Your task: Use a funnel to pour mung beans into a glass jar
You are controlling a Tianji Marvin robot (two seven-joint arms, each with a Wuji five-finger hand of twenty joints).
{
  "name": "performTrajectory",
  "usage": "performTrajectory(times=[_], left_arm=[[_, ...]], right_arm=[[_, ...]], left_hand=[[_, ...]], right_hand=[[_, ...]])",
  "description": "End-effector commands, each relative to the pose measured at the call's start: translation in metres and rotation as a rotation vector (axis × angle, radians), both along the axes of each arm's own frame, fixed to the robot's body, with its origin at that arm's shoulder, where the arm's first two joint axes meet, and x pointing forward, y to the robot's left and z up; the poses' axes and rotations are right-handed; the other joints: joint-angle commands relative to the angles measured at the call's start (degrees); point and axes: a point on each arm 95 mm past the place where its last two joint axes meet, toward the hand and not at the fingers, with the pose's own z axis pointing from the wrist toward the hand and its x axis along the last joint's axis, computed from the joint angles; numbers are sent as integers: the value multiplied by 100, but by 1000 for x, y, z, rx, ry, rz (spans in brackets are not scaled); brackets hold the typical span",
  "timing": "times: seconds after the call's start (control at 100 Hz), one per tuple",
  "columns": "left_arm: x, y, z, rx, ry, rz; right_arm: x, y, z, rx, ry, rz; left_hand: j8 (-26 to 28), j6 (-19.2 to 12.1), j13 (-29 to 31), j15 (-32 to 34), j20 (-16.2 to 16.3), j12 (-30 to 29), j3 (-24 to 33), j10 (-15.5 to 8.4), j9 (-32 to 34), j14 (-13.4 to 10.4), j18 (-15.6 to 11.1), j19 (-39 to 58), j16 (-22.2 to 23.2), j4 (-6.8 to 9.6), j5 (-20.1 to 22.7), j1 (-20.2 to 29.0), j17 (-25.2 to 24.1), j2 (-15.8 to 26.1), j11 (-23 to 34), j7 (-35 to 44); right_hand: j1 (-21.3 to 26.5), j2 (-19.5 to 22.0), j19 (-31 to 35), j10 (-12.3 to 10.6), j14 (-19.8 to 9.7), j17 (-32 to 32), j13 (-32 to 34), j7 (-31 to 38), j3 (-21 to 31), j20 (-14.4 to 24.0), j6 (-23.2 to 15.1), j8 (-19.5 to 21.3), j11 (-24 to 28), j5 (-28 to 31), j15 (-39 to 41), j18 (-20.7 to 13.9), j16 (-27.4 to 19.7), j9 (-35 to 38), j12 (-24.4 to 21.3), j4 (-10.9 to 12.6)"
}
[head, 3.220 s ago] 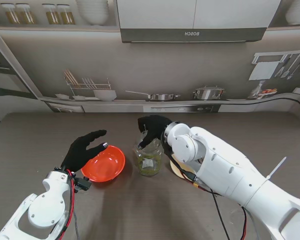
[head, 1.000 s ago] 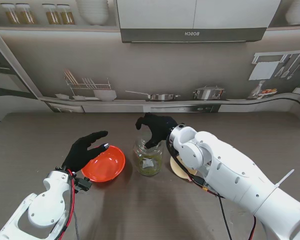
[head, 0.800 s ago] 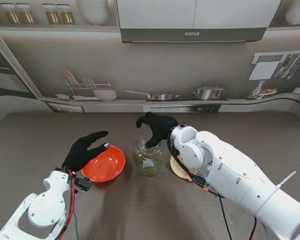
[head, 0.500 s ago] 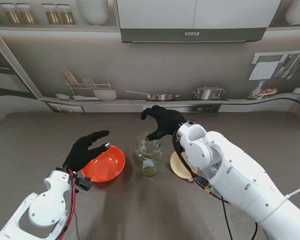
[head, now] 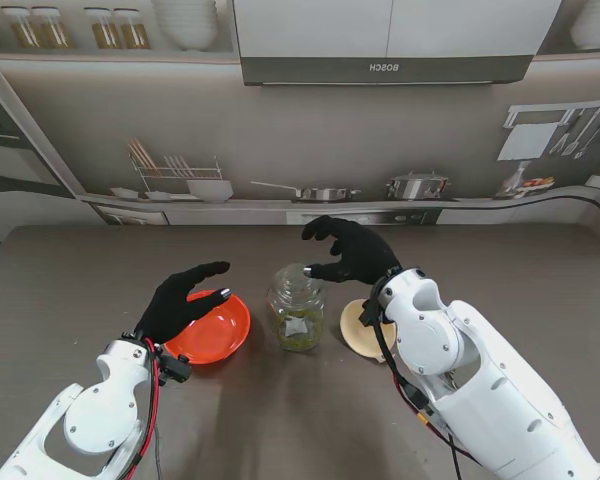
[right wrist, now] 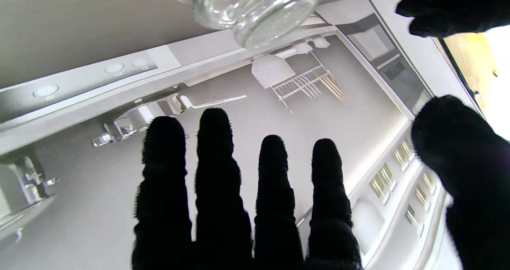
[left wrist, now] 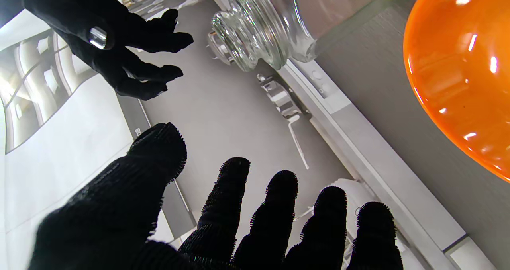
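Observation:
The glass jar (head: 297, 308) stands upright mid-table with green mung beans in its bottom and an uncovered mouth. An orange bowl (head: 212, 328) sits to its left and looks empty. A cream funnel (head: 356, 328) lies on the table just right of the jar, partly hidden by my right forearm. My right hand (head: 350, 250) hovers open a little above and to the right of the jar mouth, holding nothing. My left hand (head: 185, 297) is open over the bowl's left rim. The left wrist view shows the jar (left wrist: 259, 23), bowl (left wrist: 458, 71) and spread fingers (left wrist: 239, 206).
A kitchen backdrop with a shelf, pots and a dish rack (head: 180, 170) runs along the table's far edge. Bare brown tabletop (head: 100, 270) lies to the left and nearer to me. The right wrist view shows the jar (right wrist: 247, 7) beyond my fingers (right wrist: 215, 174).
My right hand has lifted off the jar mouth and drawn to the right, fingers spreading. The funnel is more exposed. My left hand edged slightly to the right over the bowl.

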Motion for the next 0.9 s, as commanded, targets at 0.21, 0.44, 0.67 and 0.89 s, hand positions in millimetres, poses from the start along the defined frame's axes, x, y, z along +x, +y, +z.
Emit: performTrajectory(times=[0.21,0.44,0.67,0.89], left_arm=[[-1,-8,0,21,-3,-45],[1,-8,-1,22,-21,-53],[1,-10,-1,19,-22,-62],[2,-13,-2,16,-24,-73]], right_arm=[[-26,-6,-13,56,6,11],[-38,-20,-28,81,20,-21],[-43,-36,-45,83,37,-47],[-49,-47,-49,81,33,-55]], left_hand=[[-13,-159,-238,-160,87,-32,-135,-215,-280,-80,-92,-186,18,164,-124,58,-105,86,-122,-58],[-26,-216,-270,-163,89,-63,-113,-283,-408,-114,-134,-188,18,166,-240,44,-117,41,-146,-91],[-29,-223,-260,-153,92,-75,-92,-303,-417,-111,-127,-184,20,166,-263,32,-105,36,-129,-89],[-31,-211,-259,-149,93,-81,-90,-297,-417,-114,-127,-183,21,163,-268,24,-100,26,-124,-87]], right_hand=[[157,191,-189,-154,42,-120,-34,-160,-200,-139,19,-221,-217,0,-219,206,-118,-24,-82,237],[153,163,-308,-93,41,-226,-203,-328,-216,-167,48,-281,-338,-160,-346,226,-163,-351,-109,256],[131,146,-380,-53,44,-253,-241,-389,-210,-161,153,-289,-296,-238,-381,290,-194,-428,-123,251],[121,106,-399,-83,45,-243,-222,-340,-177,-149,152,-285,-244,-168,-363,292,-200,-347,-130,243]])
